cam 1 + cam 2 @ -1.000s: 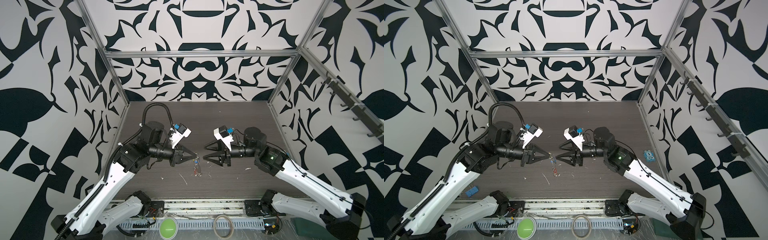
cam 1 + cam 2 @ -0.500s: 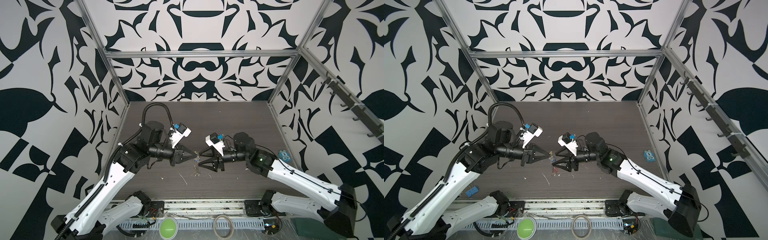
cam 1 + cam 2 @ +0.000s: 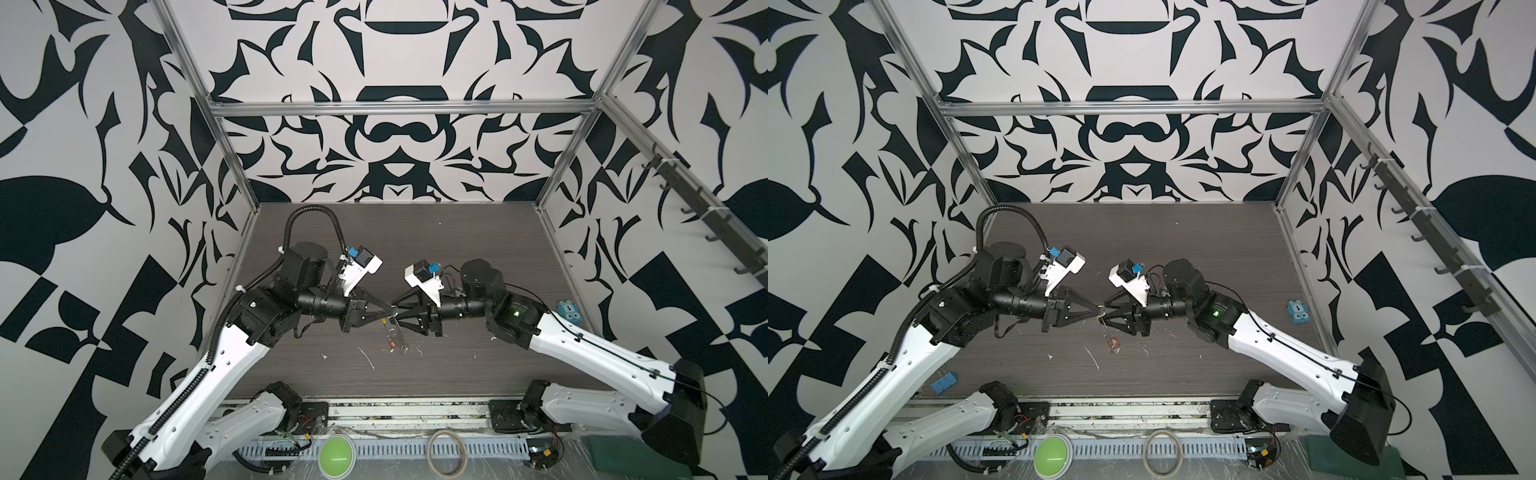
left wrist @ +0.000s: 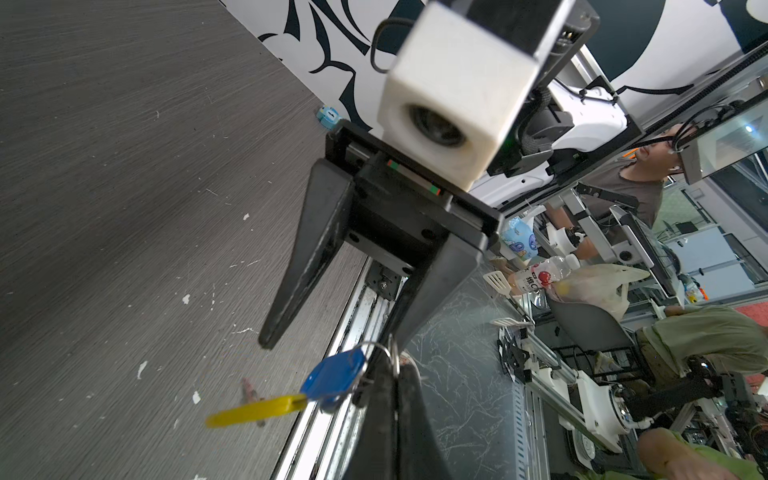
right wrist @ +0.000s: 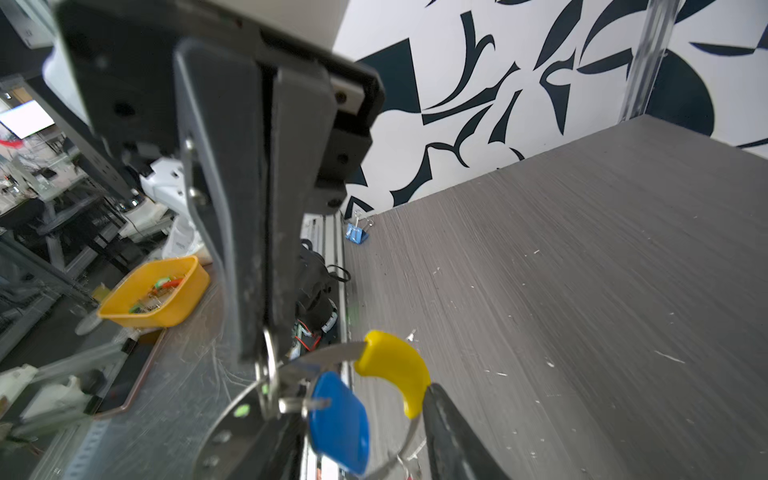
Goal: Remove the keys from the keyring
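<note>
Left gripper (image 5: 266,332) is clamped shut on the split ring (image 5: 268,374) of the blue-tag keys (image 5: 338,419). Right gripper (image 4: 332,341), jaws apart, straddles the keyring (image 5: 332,354) hanging below those tips; yellow sleeve (image 5: 392,370) lies beside one fingertip.

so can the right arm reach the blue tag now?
Probably yes: the blue tag hangs free beside the yellow sleeve, at the mouth of the right arm's parted jaws; nothing blocks it.
</note>
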`<state>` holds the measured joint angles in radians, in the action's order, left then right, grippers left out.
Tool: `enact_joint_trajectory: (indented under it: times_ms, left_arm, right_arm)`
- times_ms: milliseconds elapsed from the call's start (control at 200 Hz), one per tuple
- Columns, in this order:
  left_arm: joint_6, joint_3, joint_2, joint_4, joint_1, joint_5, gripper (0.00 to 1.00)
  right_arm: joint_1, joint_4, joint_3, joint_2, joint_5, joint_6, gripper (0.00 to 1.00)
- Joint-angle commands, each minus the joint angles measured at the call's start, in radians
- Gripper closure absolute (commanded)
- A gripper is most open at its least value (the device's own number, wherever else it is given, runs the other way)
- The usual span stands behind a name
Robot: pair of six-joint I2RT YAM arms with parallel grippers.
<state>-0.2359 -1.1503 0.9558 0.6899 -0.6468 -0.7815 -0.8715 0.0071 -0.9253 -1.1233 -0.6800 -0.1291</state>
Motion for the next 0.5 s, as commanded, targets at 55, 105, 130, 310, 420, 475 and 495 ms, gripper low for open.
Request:
enact_joint_trajectory:
  times_ms: [55, 105, 130, 310, 420, 475, 495]
  left_arm:
    - [0.0, -0.01, -0.018, -0.024, -0.004, -0.004, 1.0]
    - [-0.003, -0.008, -0.022, -0.03, -0.004, 0.004, 1.0]
    - [-0.004, -0.007, -0.024, -0.032, -0.004, 0.01, 1.0]
    - [-0.014, -0.005, -0.041, -0.044, -0.004, 0.043, 1.0]
    - [-0.022, 0.002, -0.056, -0.058, -0.004, 0.073, 1.0]
    - [-0.033, 0.011, -0.069, -0.08, -0.003, 0.091, 1.0]
    - [-0.038, 0.016, -0.074, -0.09, -0.004, 0.098, 1.0]
  right_arm:
    - [-0.013, 0.014, -0.055, -0.001, -0.016, 0.012, 0.64]
    - [-0.017, 0.013, -0.053, 0.001, -0.018, 0.012, 0.67]
    - [-0.018, 0.011, -0.052, 0.001, -0.017, 0.013, 0.68]
    - [-0.025, -0.005, -0.047, 0.013, -0.004, 0.019, 0.81]
    - [-0.026, -0.014, -0.047, 0.02, 0.003, 0.026, 0.9]
    - [-0.026, -0.019, -0.048, 0.023, 0.006, 0.031, 0.96]
    - [-0.027, -0.019, -0.049, 0.025, 0.007, 0.033, 0.99]
